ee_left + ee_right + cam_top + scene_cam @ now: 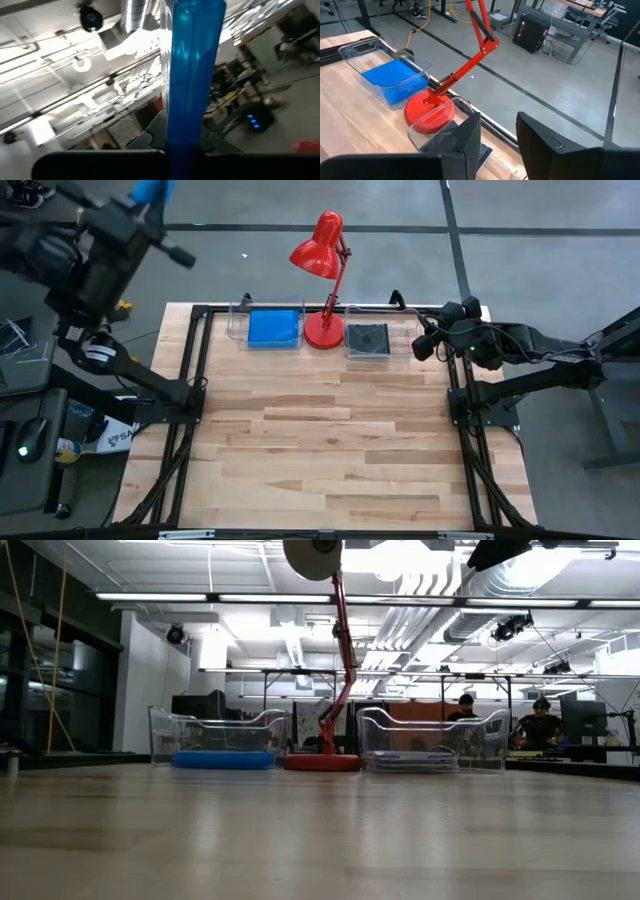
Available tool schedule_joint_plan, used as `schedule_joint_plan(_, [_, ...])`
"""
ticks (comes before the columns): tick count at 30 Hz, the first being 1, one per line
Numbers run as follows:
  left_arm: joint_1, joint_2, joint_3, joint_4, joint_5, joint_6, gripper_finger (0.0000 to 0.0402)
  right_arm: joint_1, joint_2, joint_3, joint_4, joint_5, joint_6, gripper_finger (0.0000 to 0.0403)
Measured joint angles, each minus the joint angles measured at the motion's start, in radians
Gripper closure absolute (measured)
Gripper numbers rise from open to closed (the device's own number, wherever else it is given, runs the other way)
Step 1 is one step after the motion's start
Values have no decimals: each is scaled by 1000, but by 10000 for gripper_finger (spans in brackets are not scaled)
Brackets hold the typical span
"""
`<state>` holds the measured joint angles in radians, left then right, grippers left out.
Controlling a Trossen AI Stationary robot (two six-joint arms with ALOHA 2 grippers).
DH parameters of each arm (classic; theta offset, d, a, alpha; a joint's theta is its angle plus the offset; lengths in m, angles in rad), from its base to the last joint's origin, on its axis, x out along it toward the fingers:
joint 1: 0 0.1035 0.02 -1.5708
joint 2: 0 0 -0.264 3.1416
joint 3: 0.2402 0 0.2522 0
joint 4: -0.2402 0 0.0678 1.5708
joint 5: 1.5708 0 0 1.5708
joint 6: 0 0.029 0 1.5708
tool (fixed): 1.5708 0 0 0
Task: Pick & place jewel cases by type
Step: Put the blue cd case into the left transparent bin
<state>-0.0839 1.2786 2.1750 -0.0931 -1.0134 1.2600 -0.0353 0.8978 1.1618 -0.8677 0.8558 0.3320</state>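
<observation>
The left end effector (pixel 150 192) is raised high off the table's (pixel 330 450) left rear corner, out past the edge, its fingers clamped narrow on a blue case (pixel 192 75). In the left wrist view that case stands on edge between the dark fingers, a smooth, translucent blue slab with ceiling pipes behind it.

The table is pale wood planks, slightly shiny, framed at the sides by black rails. Nearly all of its surface lies open; everything sits along the far edge. Left of centre there is a clear plastic tray (pixel 240 330) with curved walls, holding flat blue cases (pixel 273 328) stacked at its bottom. Just right of it stands a red lamp (pixel 322 250), its round glossy base (pixel 323 332) between the two trays and its shade leaning left over the gap. Right of the base is a second clear tray (pixel 385 352) with a dark, square case (pixel 367 338) lying flat inside.

The right end effector (pixel 425 340) hovers just beside the right tray's right end, at the table's right rear, its two dark fingers (pixel 470 140) partly apart with nothing between them. The dark case lies in the tray just to its left; the blue stack is well apart from it, beyond the lamp. The held blue case is well left of and above the blue tray.
</observation>
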Motion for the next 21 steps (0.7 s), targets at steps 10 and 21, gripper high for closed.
schedule_joint_plan(10, [393, 104, 141, -272, 243, -289, 383, 0, 0, 0, -4, -60, 0, 295])
schedule_joint_plan(21, [984, 209, 141, -646, 771, -797, 383, 0, 0, 0, -13, -144, 7, 295])
